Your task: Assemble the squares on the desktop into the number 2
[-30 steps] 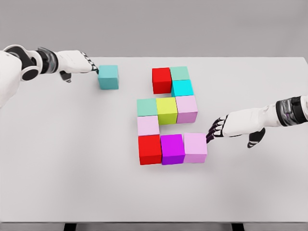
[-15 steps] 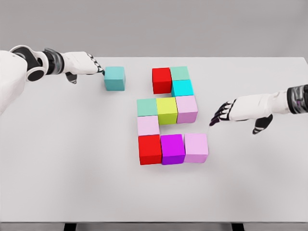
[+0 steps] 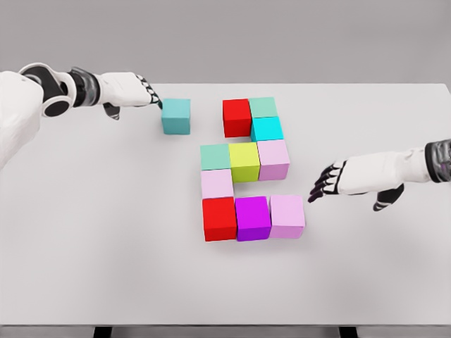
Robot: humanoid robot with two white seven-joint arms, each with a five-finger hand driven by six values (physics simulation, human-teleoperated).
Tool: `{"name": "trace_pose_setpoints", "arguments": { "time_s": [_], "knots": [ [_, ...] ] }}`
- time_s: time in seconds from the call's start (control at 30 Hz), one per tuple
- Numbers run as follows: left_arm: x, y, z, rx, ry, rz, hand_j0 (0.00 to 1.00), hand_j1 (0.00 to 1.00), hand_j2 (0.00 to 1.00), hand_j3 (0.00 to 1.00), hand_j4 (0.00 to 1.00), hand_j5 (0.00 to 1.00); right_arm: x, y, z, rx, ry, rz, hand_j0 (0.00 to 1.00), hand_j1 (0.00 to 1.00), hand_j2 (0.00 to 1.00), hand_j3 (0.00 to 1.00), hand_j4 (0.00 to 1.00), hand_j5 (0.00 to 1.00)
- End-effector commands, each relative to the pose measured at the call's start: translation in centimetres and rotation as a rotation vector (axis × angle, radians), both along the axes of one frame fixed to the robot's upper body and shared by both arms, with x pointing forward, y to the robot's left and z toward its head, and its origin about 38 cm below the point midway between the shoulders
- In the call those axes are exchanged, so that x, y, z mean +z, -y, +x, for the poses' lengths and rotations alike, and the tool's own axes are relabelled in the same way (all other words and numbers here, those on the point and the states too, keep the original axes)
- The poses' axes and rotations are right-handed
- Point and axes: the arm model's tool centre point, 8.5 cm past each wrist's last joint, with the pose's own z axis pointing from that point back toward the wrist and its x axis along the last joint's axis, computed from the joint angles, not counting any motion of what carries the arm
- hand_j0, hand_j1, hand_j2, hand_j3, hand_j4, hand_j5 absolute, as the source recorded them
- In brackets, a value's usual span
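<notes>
The left hand (image 3: 134, 90) reaches in over the far left part of the white tabletop (image 3: 106, 232). Its fingers are stretched nearly straight, not closed around anything, with the fingertips (image 3: 156, 103) touching the left face of the teal cube (image 3: 176, 116). This cube sits alone near the far edge, apart from the red cube (image 3: 237, 117) to its right.

Remaining cubes form the figure near the tabletop's middle. Top row: red cube, mint cube (image 3: 263, 107). Below the mint: cyan cube (image 3: 267, 129). Middle row: green cube (image 3: 215, 156), yellow-green cube (image 3: 244, 161), pale pink cube (image 3: 273, 159). Below the green: a second pale pink cube (image 3: 217, 184). Bottom row: second red cube (image 3: 220, 218), magenta cube (image 3: 253, 217), third pale pink cube (image 3: 287, 215).

The right hand (image 3: 352, 179) hovers toward the right edge, fingers loosely spread and holding nothing, just right of the bottom-row pink cube, not touching.
</notes>
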Motion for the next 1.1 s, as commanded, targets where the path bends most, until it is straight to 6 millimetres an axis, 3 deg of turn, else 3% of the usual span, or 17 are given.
{"name": "trace_pose_setpoints", "arguments": {
  "time_s": [0.0, 0.2, 0.43, 0.53, 0.7, 0.83, 1.0, 1.03, 1.07],
  "knots": [
    [0.3, 0.5, -0.1, -0.013, 0.008, -0.007, 0.93, 0.93, 0.93, 0.93, 0.93, 0.93, -0.3, -0.4, -0.2, 0.01, -0.011, 0.003, 1.0, 1.0, 1.0, 1.0, 1.0, 1.0],
    [0.4, 0.0, -0.1, -0.008, 0.011, -0.009, 0.93, 0.93, 0.93, 0.93, 0.93, 0.93, -0.4, -0.9, -0.1, 0.019, -0.012, 0.007, 1.0, 1.0, 1.0, 1.0, 1.0, 1.0],
    [0.8, -2.8, -0.8, 0.015, 0.023, 0.018, 0.93, 0.93, 0.93, 0.93, 0.93, 0.93, -0.6, -1.7, 0.1, 0.036, -0.015, 0.016, 1.0, 1.0, 1.0, 1.0, 1.0, 1.0],
    [0.3, -2.9, -1.2, 0.008, 0.016, 0.023, 0.95, 0.95, 0.95, 0.95, 0.95, 0.95, -0.6, -1.4, 0.2, 0.03, -0.007, 0.005, 1.0, 1.0, 1.0, 1.0, 1.0, 1.0],
    [0.0, -2.5, -1.2, 0.001, 0.011, 0.029, 0.98, 0.98, 0.98, 0.98, 0.98, 0.98, 0.2, 0.2, 1.2, -0.027, 0.019, 0.005, 1.0, 1.0, 1.0, 1.0, 1.0, 1.0],
    [-0.1, -1.9, -1.2, -0.011, 0.009, 0.03, 0.98, 0.98, 0.98, 0.98, 0.98, 0.98, 4.2, 1.3, 2.1, -0.097, 0.131, 0.136, 1.0, 1.0, 1.0, 1.0, 1.0, 1.0],
    [-0.5, -1.0, -1.2, -0.027, 0.003, 0.024, 0.98, 0.98, 0.98, 0.98, 0.98, 0.98, 7.9, 6.8, 1.2, -0.316, 0.169, 0.522, 1.0, 1.0, 1.0, 1.0, 1.0, 1.0],
    [-0.5, -0.9, -1.2, -0.027, 0.003, 0.026, 0.98, 0.98, 0.98, 0.98, 0.98, 0.98, 7.3, 7.6, 1.1, -0.352, 0.157, 0.572, 1.0, 1.0, 1.0, 1.0, 1.0, 1.0],
    [-0.5, -0.9, -1.2, -0.027, 0.003, 0.026, 0.98, 0.98, 0.98, 0.98, 0.98, 0.98, 5.3, 6.9, 1.3, -0.369, 0.12, 0.625, 1.0, 1.0, 1.0, 1.0, 1.0, 1.0]
  ]
}}
